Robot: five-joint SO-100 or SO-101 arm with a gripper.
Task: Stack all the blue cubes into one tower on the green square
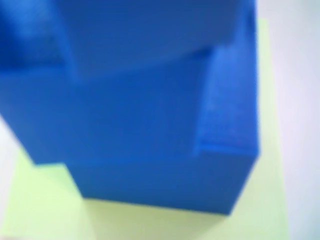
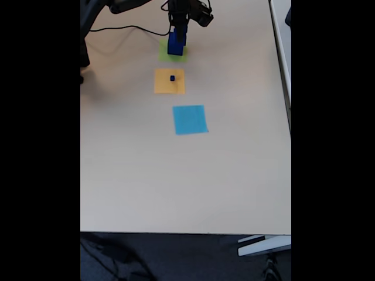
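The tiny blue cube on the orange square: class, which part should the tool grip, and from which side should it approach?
Probably from straight above, closing on two opposite side faces. The tiny blue cube sits alone on the flat orange square with open paper all round, and it looks too low to catch from the side. Its exact edge angle is too small to read.

Wrist view blurred and overexposed; fixed view evenly daylit.

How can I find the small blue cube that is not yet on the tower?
On the table, three paper squares lie in a line. The cube sits on the middle, orange square. It is tiny and alone, unlike the stacked cubes on the green square.
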